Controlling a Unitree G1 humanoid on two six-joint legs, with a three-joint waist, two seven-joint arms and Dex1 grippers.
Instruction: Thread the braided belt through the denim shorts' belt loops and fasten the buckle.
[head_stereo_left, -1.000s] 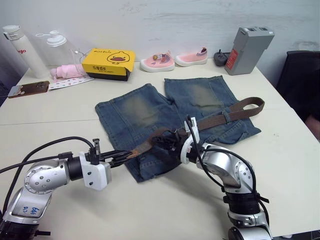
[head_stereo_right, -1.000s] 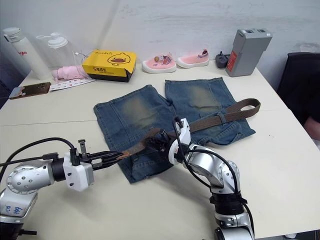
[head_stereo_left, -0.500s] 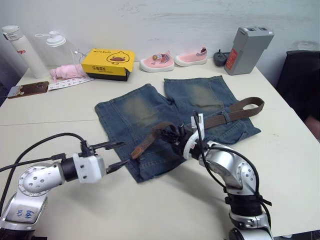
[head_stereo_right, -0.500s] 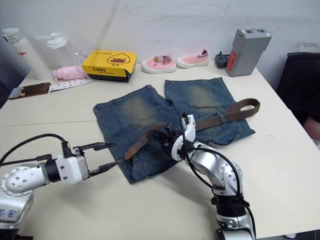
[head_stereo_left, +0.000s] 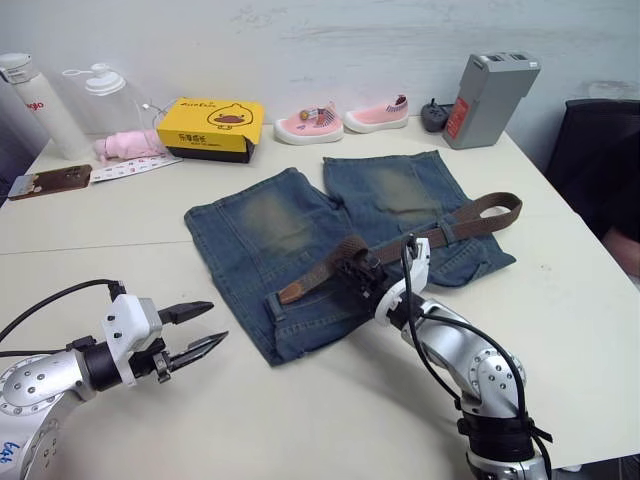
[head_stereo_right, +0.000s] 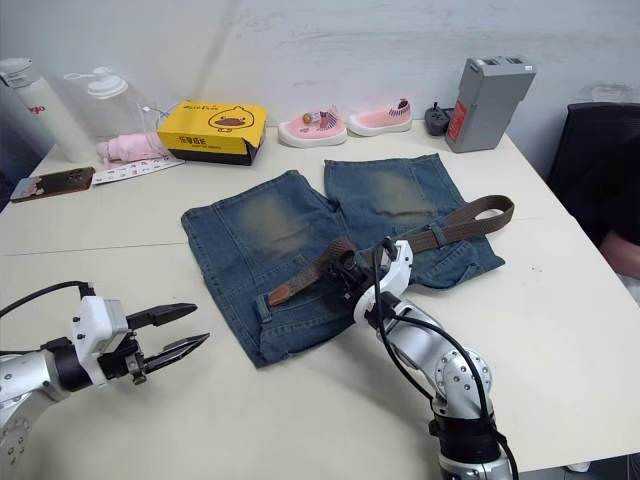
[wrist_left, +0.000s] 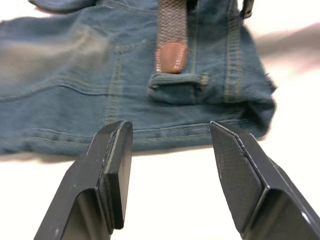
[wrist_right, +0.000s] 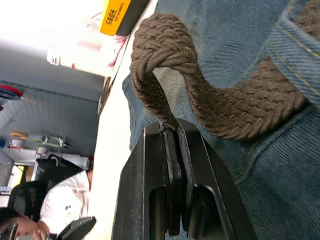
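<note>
The denim shorts (head_stereo_left: 290, 225) lie flat mid-table, waistband toward me. Across them runs the braided belt (head_stereo_left: 470, 215), from a fold at the right, under a belt loop (head_stereo_left: 452, 232), to its brown leather tip (wrist_left: 170, 55), which rests on the waistband just short of another belt loop (wrist_left: 177, 80). My right gripper (head_stereo_left: 352, 272) is shut on the belt (wrist_right: 175, 30) a little behind the tip, where the strap humps up. My left gripper (head_stereo_left: 215, 322) stands open over bare table left of the shorts, holding nothing, its fingers (wrist_left: 115, 165) pointing at that loop. The buckle is hidden.
Along the table's back edge stand a yellow box (head_stereo_left: 217, 120), two pink shoes (head_stereo_left: 315, 122), a grey box (head_stereo_left: 490, 98), bottles (head_stereo_left: 35, 100) and a phone (head_stereo_left: 50, 182). A black chair (head_stereo_left: 600, 165) is at the right. A seated person (wrist_right: 65, 215) shows beyond the table.
My left gripper let go of the belt's tip, opened and drew back left. The tip dropped onto the waistband. My right gripper kept its hold and shifted slightly right.
</note>
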